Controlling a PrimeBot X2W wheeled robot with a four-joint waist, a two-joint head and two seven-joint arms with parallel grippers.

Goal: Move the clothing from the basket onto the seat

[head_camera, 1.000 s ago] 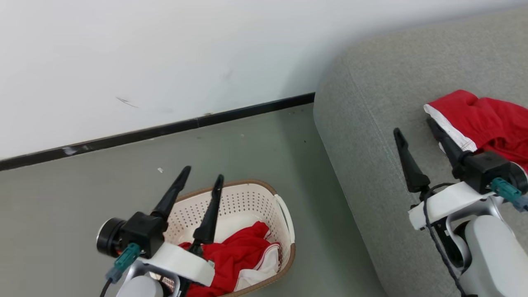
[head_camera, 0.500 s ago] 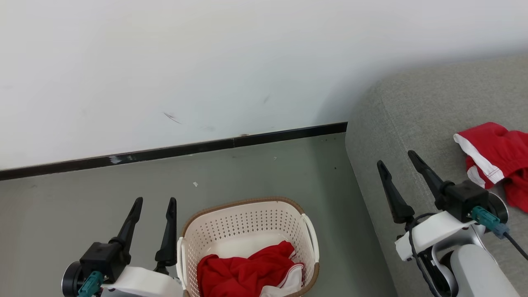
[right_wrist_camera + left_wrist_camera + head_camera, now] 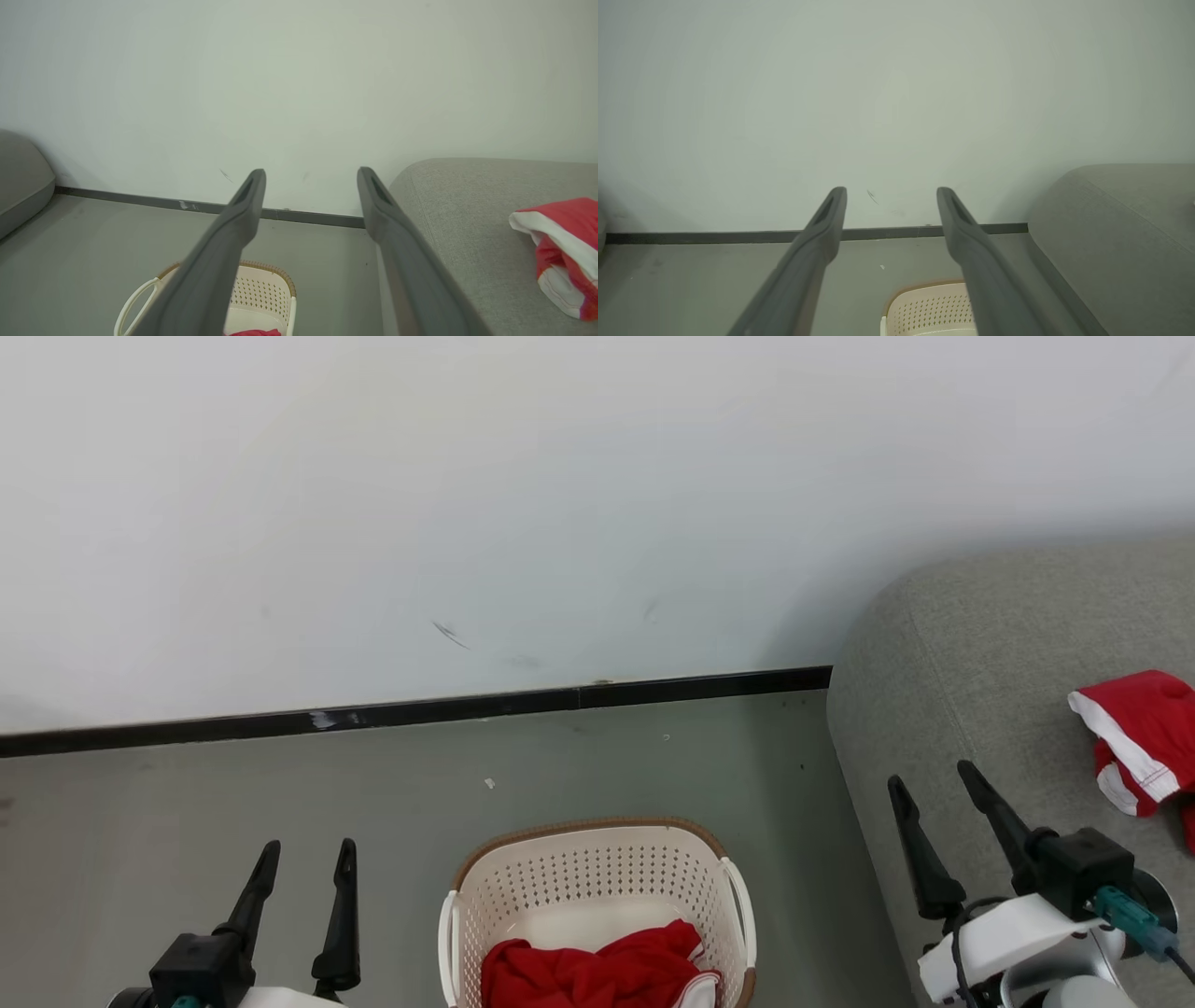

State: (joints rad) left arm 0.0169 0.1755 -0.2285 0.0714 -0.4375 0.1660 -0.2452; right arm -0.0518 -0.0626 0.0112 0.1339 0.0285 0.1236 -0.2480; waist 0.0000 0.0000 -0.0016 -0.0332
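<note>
My left end effector [image 3: 309, 849] is spread, empty, beside the basket [image 3: 597, 873], with red clothing [image 3: 597, 975] bunched inside. My right end effector [image 3: 931, 775], spread too, hangs over the seat [image 3: 971, 644] near another garment [image 3: 1134, 737]. Reach carelessly and I'd snag the perforated wall, dragging the basket.

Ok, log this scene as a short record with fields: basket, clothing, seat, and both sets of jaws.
basket: on the floor, left of the seat
in basket: red heap of clothing, not yet moved
on seat: red and white piece of clothing
left jaws: open, empty, left of the basket
right jaws: open, empty, seen against the seat
</note>
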